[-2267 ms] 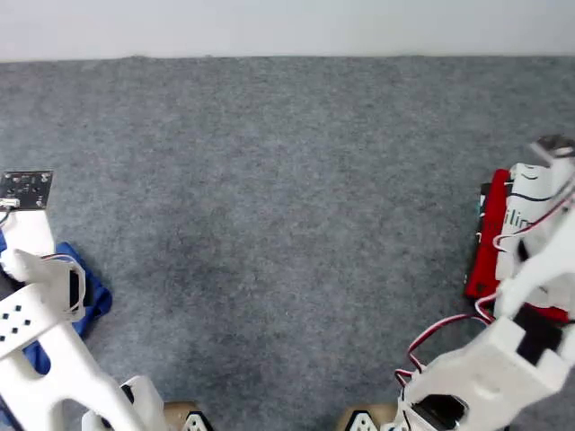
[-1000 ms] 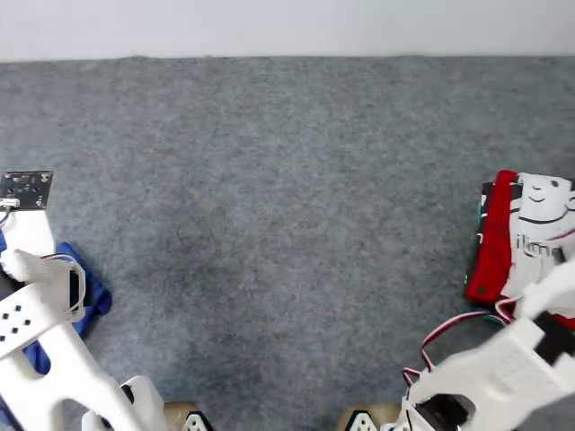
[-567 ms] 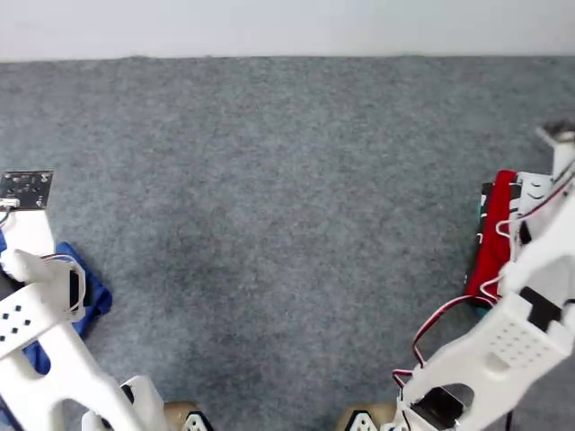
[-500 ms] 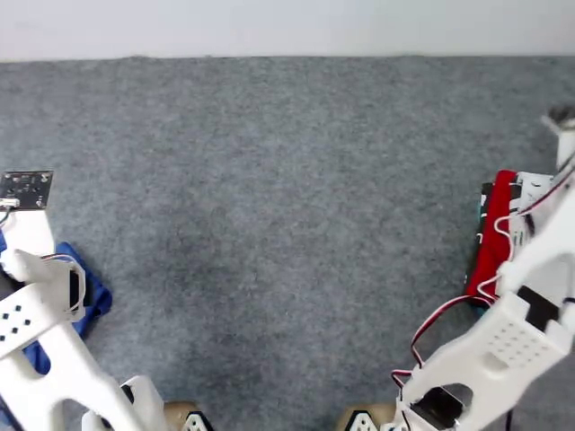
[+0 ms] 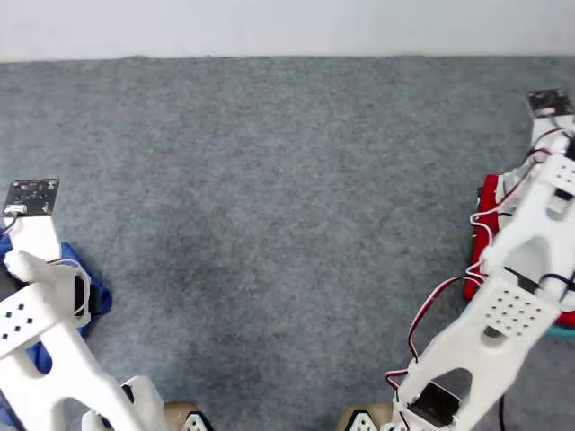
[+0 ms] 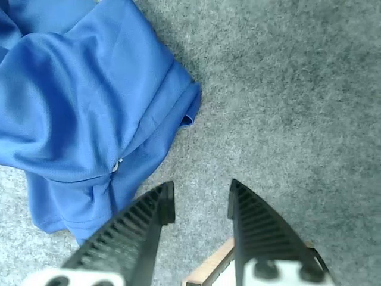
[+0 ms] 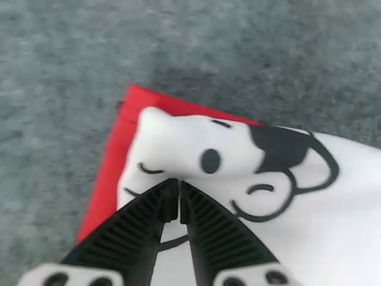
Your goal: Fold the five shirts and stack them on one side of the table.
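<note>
Looking down on a grey desk [image 5: 287, 180] with two white arms at its near edge. On the right side, a folded stack [image 5: 476, 269]: white shirt [image 7: 268, 196] with a cartoon face on top, red shirt [image 7: 110, 161] under it. Over that stack, the right arm [image 5: 512, 305], now stretched farther across it than half a second ago. Pulled back a second ago, baring the face print, then swung forward again to cover it. Right tool [image 7: 178, 185] closed, jaws almost touching, tip at the white shirt just beside the face. No cloth seen between the jaws. Cannot tell whether pressing on the shirt or poised just above it.

On the left side, a blue shirt [image 6: 77, 107] lying crumpled and unfolded on the desk, partly under the left arm [image 5: 36, 332]. Left tool [image 6: 200, 187] open and empty, jaws apart, just beside the blue shirt's edge. Left arm nudged slightly from its earlier spot, otherwise much as before.

Probably a patting or tidying of the stack on the right, with the blue shirt likely next for folding. Impossible to count the shirts in the stack, so hard to judge what remains beyond the blue one
</note>
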Motion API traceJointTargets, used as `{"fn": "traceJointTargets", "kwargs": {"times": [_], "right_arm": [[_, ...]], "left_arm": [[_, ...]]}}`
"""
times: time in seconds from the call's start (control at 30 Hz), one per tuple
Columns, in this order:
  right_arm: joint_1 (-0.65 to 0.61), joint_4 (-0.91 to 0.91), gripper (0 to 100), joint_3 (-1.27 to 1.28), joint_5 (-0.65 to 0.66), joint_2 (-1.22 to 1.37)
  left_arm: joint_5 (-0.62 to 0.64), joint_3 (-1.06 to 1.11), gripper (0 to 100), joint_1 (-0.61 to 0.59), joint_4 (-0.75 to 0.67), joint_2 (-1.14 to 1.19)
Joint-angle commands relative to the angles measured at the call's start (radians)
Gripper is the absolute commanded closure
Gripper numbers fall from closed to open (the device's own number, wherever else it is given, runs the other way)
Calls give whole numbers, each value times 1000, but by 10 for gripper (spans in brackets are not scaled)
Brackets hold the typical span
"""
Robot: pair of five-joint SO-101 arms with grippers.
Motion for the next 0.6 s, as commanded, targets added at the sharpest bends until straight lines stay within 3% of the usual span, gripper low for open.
{"fn": "traceJointTargets", "kwargs": {"times": [0.0, 0.4, 0.57], "right_arm": [[-36, 87, 989, -80, -11, -111], [-76, 438, 989, -104, -11, -394], [-90, 437, 987, 61, -9, -498]], "left_arm": [[-8, -50, 841, 3, 18, -25], [-2, -116, 841, 0, 15, -25], [-60, -116, 838, 2, 0, -14]]}}
